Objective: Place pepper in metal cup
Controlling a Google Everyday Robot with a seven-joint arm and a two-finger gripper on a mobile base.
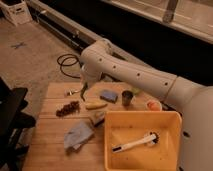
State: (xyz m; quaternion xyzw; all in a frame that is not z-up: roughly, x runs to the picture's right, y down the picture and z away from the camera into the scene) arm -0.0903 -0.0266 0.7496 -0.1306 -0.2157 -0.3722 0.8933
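Note:
My gripper (82, 91) hangs from the white arm (130, 70) over the back left part of the wooden table (50, 150). A slim dark shape points down at its tip; I cannot tell whether this is the green pepper. No pepper shows lying on the table. The metal cup (127, 97), small and dark grey, stands upright at the back middle, well to the right of the gripper. A blue sponge (108, 95) lies between them.
A yellowish elongated piece (96, 105) lies in front of the gripper, with a dark brown cluster (67, 108) to its left. A grey cloth (78, 135) lies at the front. A big yellow bin (115, 150) holds a white utensil (134, 143). A small orange object (154, 105) sits at the right.

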